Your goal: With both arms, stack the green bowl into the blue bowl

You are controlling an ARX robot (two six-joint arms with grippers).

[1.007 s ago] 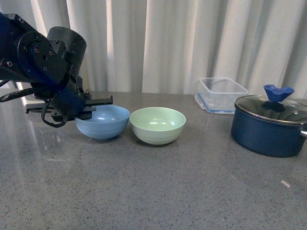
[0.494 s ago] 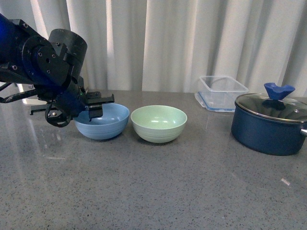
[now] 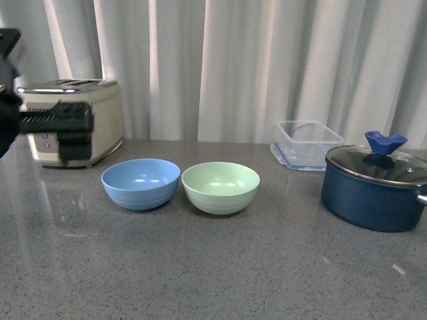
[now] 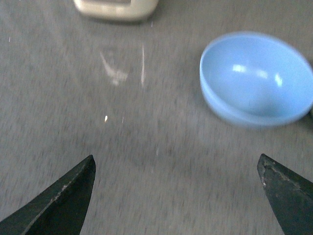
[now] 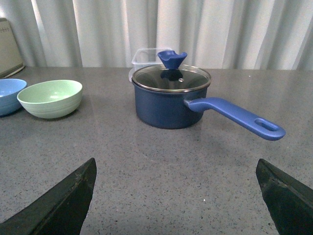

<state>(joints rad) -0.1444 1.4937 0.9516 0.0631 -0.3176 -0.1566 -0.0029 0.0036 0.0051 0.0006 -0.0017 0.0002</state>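
The green bowl (image 3: 220, 187) and the blue bowl (image 3: 141, 183) stand side by side on the grey counter, blue on the left, both empty. In the front view a blurred black part of my left arm (image 3: 57, 127) shows at the far left edge, raised and clear of the bowls. My left gripper (image 4: 176, 169) is open over bare counter, with the blue bowl (image 4: 257, 78) beyond it to one side. My right gripper (image 5: 176, 171) is open over bare counter too, and the green bowl (image 5: 50, 98) sits well off to its side.
A cream toaster (image 3: 77, 120) stands at the back left. A clear plastic container (image 3: 307, 143) sits at the back right. A dark navy pot (image 3: 373, 183) with a glass lid and a long blue handle (image 5: 234, 117) stands on the right.
My left arm has pulled away from the blue bowl's rim, going left and up. That uncovers the toaster. The bowls stay in place.
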